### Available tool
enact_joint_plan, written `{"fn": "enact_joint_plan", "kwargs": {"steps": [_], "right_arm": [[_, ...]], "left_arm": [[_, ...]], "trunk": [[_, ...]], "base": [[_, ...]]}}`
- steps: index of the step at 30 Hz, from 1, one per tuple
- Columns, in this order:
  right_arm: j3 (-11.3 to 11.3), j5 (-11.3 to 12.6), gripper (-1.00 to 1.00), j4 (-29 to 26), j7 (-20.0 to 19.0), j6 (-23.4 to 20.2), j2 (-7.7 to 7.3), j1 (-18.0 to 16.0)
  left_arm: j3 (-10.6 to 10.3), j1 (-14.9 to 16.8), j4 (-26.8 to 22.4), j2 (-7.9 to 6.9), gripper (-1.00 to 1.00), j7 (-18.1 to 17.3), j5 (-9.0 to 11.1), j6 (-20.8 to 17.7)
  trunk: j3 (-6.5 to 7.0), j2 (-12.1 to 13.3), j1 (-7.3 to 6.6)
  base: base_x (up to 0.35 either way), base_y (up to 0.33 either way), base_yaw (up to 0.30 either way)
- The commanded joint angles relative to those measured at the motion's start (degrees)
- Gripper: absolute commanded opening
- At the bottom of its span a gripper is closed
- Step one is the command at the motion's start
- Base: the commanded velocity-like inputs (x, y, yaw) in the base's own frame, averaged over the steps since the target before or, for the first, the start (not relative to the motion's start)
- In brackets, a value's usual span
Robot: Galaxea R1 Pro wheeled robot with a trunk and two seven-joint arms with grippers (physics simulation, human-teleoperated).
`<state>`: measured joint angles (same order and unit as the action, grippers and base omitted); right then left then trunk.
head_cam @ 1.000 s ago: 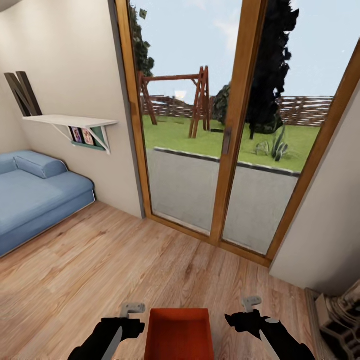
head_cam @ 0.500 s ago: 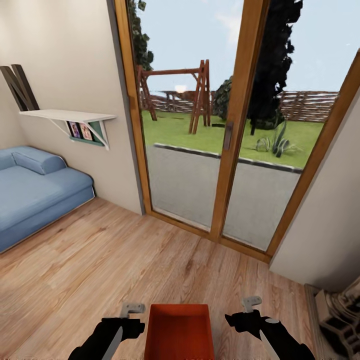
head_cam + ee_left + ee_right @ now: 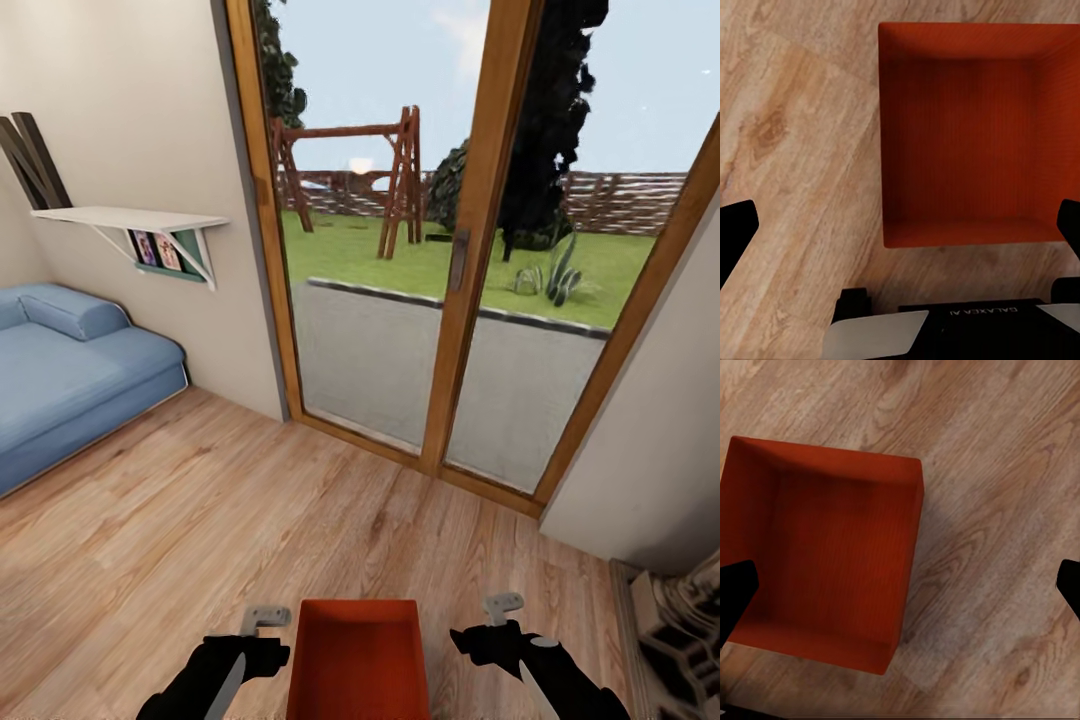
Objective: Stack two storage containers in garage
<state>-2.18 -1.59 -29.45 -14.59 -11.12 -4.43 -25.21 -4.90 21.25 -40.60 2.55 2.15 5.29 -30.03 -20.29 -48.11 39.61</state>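
Orange-red storage container (image 3: 357,660) sits low centre in head view, between both arms, open top up, inside bare. Left gripper (image 3: 262,622) just beside the container's left wall, right gripper (image 3: 502,607) off its right wall with a gap. From the head view I cannot tell whether either touches the bin. Left wrist view: black fingertips (image 3: 736,229) at both picture edges, spread wide, nothing between them but the container (image 3: 971,135) and wood plank floor (image 3: 795,150) below. Right wrist view: fingertips (image 3: 735,589) likewise wide apart, container (image 3: 825,555) below, not pinched. Past the container: glass sliding door (image 3: 450,250) with wooden frame; blue sofa (image 3: 70,375) and white wall shelf (image 3: 130,220) left of the door. Versus earlier frames: whole view has shifted, door looms slightly nearer, sofa slid leftward, so camera moved; container has shifted slightly up in the view, both grippers keep the same places in it
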Motion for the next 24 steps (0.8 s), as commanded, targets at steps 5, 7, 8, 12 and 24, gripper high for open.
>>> {"fn": "enact_joint_plan", "kwargs": {"steps": [5,7,8,12,24], "right_arm": [[-0.2,-0.2,1.0,0.4,-0.1,-0.2,0.01,0.0],[-0.2,-0.1,1.0,1.0,-0.2,-0.2,0.06,0.0],[-0.2,-0.1,1.0,1.3,-0.2,-0.2,0.08,0.0],[-0.2,-0.1,1.0,2.5,-0.3,-0.2,0.19,0.0],[-0.1,-0.1,1.0,5.2,-4.8,-0.1,1.23,0.0]], "left_arm": [[-0.1,0.0,-0.1,-0.01,1.0,0.2,0.6,-0.3],[-0.1,0.0,-0.1,0.0,1.0,0.2,0.6,-0.4],[-0.1,0.0,-0.1,0.03,1.0,0.2,0.6,-0.4],[-0.1,0.0,-0.1,0.08,1.0,0.2,0.6,-0.4],[-0.1,0.0,-0.1,0.07,1.0,0.2,0.6,-0.4]], "trunk": [[-1.44,-2.1,1.11],[-1.98,-2.9,1.55],[-2.26,-3.3,1.77],[-3.35,-4.9,2.65],[-6.61,-9.7,5.28]], "base": [[0.0,0.0,0.0],[0.0,0.0,0.0],[0.0,0.0,0.0],[0.0,0.0,0.0],[0.0,0.0,0.0]]}}
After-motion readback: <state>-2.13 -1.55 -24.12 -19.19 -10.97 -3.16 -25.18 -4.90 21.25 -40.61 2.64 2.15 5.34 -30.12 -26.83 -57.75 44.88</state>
